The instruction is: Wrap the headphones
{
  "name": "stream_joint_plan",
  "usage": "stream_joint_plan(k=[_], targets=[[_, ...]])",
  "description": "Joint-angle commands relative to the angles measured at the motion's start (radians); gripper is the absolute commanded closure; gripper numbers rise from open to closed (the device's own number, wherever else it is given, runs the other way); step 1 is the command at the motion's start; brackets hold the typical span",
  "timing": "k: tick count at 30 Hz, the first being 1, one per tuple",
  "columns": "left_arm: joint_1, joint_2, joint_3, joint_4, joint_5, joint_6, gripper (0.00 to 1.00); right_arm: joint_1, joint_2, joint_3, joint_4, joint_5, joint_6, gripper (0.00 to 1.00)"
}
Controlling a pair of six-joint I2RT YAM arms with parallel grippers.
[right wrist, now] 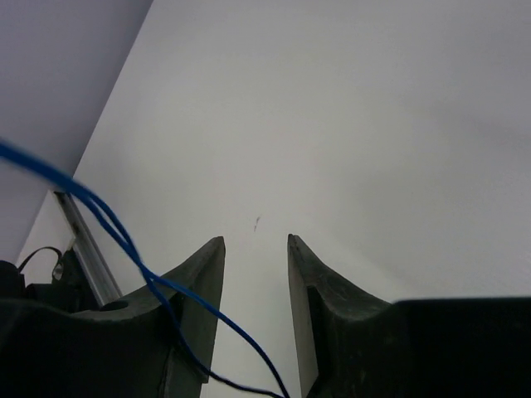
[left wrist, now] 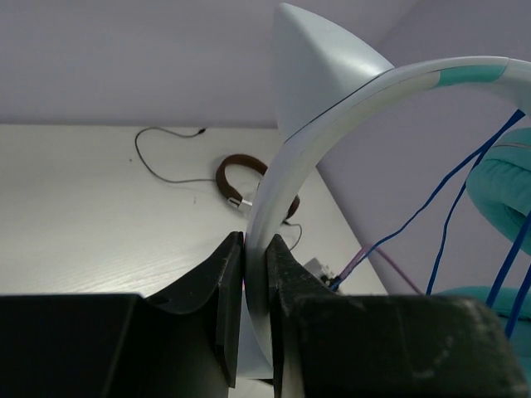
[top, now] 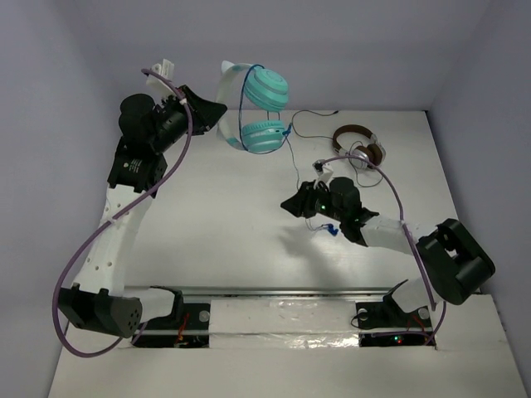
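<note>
Right gripper (top: 292,204) sits nearest, over the mid-right of the table (top: 224,215), pointing left; jaws part open, narrow gap, nothing between the tips in the right wrist view (right wrist: 255,245); the thin blue cable (right wrist: 99,224) runs doubled across one finger (right wrist: 195,307) and drops into the gap lower down; cannot tell if it is pinched there.

From above, the cable (top: 292,153) runs from that gripper up toward the ear cups.

Left gripper (top: 211,108) is at far left, arm stretched out; jaws closed tight on the white headband (left wrist: 332,116), band edge-on between the two fingertips (left wrist: 255,249); blue cable strands (left wrist: 448,191) hang beside it.

The headphones (top: 261,108) hang off that grip, apparently held above the table's far edge against the back wall; headband to the left, one teal cup (top: 265,88) above the other (top: 264,135); blue cable looped over the upper cup.

Brown headphones (top: 358,145) lie flat on the table, far right, well apart from the teal set; their own thin dark lead trails left along the back.
</note>
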Motion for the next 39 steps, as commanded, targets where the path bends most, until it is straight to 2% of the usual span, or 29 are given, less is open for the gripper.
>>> stream_joint_plan(k=[1,7,10,14,17,26,29,36,37,39], targets=[[0.002,-0.016,0.056,0.129,-0.011,-0.088,1.00,-0.003,0.011,-0.033,0.097,-0.056,0.037,0.56],[0.002,-0.011,0.056,0.146,-0.012,-0.102,1.00,-0.003,0.041,-0.041,0.156,-0.104,0.068,0.55],[0.012,-0.010,0.062,0.136,-0.018,-0.095,1.00,-0.003,0.027,-0.041,0.137,-0.107,0.056,0.48],[0.023,-0.002,0.069,0.139,-0.025,-0.100,1.00,-0.003,0.031,-0.039,0.114,-0.115,0.056,0.47],[0.023,0.002,0.066,0.148,-0.043,-0.103,1.00,-0.003,0.024,-0.053,0.104,-0.129,0.059,0.40],[0.023,0.012,0.046,0.178,-0.054,-0.118,1.00,-0.003,0.060,-0.090,0.142,-0.205,0.091,0.36],[0.023,0.010,0.045,0.169,-0.064,-0.115,1.00,-0.003,0.065,-0.079,0.131,-0.198,0.085,0.42],[0.023,0.004,0.069,0.133,-0.130,-0.074,1.00,-0.003,0.018,-0.122,0.070,-0.121,0.073,0.37],[0.023,0.006,0.066,0.132,-0.138,-0.072,1.00,-0.003,0.018,-0.126,0.070,-0.121,0.071,0.38],[0.023,0.006,0.059,0.140,-0.143,-0.080,1.00,-0.003,0.021,-0.131,0.065,-0.135,0.080,0.49]])
